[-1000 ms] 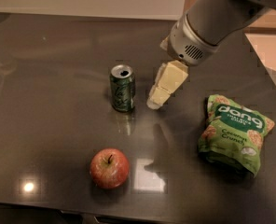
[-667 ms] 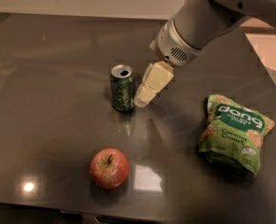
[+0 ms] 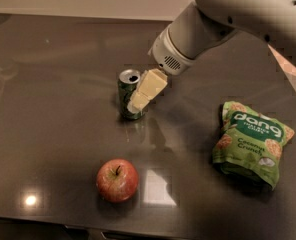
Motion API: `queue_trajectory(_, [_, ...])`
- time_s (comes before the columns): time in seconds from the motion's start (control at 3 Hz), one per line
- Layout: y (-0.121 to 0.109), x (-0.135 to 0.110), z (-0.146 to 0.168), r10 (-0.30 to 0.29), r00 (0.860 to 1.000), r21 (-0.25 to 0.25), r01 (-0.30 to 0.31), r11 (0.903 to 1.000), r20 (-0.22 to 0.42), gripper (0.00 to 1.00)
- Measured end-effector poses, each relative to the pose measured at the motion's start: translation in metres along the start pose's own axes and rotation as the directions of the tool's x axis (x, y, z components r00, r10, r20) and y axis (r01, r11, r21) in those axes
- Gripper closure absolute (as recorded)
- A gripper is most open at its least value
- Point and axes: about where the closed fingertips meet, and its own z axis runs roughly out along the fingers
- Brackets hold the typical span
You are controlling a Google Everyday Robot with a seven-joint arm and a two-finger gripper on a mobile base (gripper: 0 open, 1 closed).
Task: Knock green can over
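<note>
The green can (image 3: 125, 96) is a small dark green drink can with a silver top. It stands upright on the dark table (image 3: 53, 109), left of centre. My gripper (image 3: 136, 104) comes down from the upper right on the white arm (image 3: 198, 34). Its cream fingers (image 3: 147, 88) are open and empty. They are in front of the can's right side, with the tips well above the table, and cover part of it.
A red apple (image 3: 117, 180) sits near the front edge, below the can. A green snack bag (image 3: 250, 141) lies to the right. The table's right edge runs diagonally at the upper right (image 3: 288, 69).
The gripper has moved left and down, from a little right of the can to in front of its right side. The can still stands in the same spot.
</note>
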Motion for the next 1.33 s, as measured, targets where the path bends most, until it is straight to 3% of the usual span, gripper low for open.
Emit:
queue_trajectory(0.33, [-0.003, -0.002, 0.012, 0.022, 1.0, -0.01, -0.022, 0.9997, 0.02, 0.0])
queue_trajectory(0.67, [-0.003, -0.006, 0.017, 0.037, 0.998, -0.035, -0.036, 0.9988, 0.046, 0.18])
queue_trajectory(1.33, [0.003, -0.015, 0.007, 0.055, 0.993, -0.069, -0.048, 0.9965, 0.106, 0.64])
